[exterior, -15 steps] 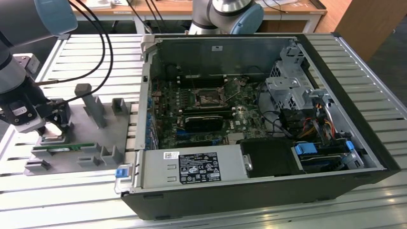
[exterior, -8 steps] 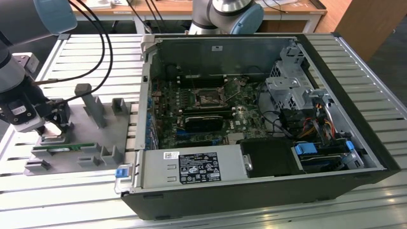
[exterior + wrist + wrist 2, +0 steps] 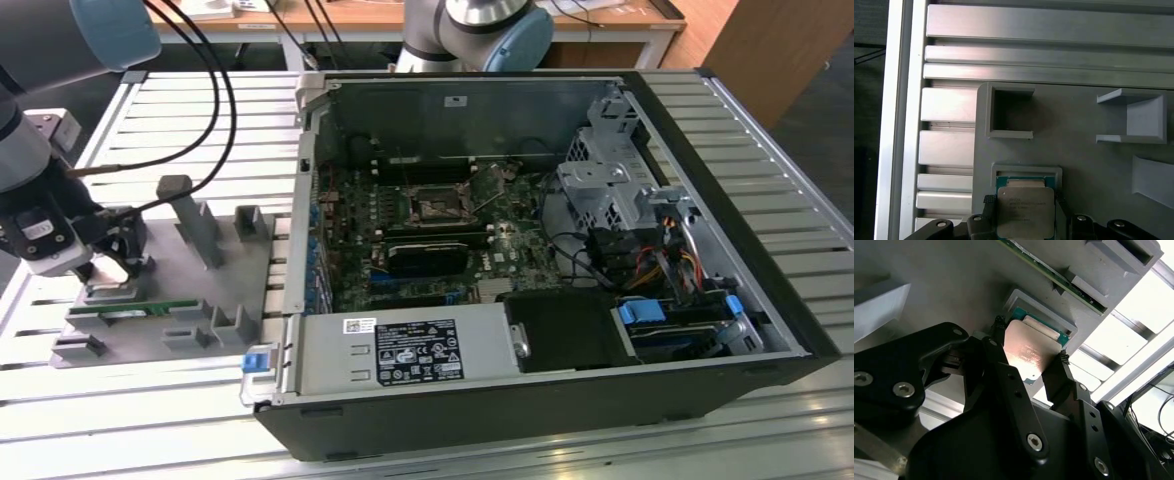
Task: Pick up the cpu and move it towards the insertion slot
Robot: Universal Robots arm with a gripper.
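Pincer (image 3: 1030, 344) is clenched on the cpu (image 3: 1029, 352). In the second wrist view its two black fingers (image 3: 1004, 375) press on opposite edges of the chip, silver lid toward the camera. The chip is near-square, so there is no long axis to reckon with; the grip runs straight across it, edge to edge. The cpu sits at or just above its pocket (image 3: 1026, 170) in the grey fixture plate (image 3: 1079, 165). A green edge shows past the lid inside the pocket, and I cannot tell whether the chip has cleared the pocket's rim. The same plate carries upright posts (image 3: 200, 225) and a narrow green memory stick (image 3: 118, 311) lying along one plate edge. The pincer stands over the plate's end on the exterior view's left. The plate lies on the slatted desk (image 3: 187, 130). An open computer case (image 3: 534, 400) lies on the desk just beside the plate, on the exterior view's right. The insertion slot (image 3: 438, 207) is inside that case, on the green board, well apart from the plate. Judgement: the grasp is made and the carry has hardly begun. From the pincer the slot lies off the plate toward the exterior view's right, beyond the case wall.
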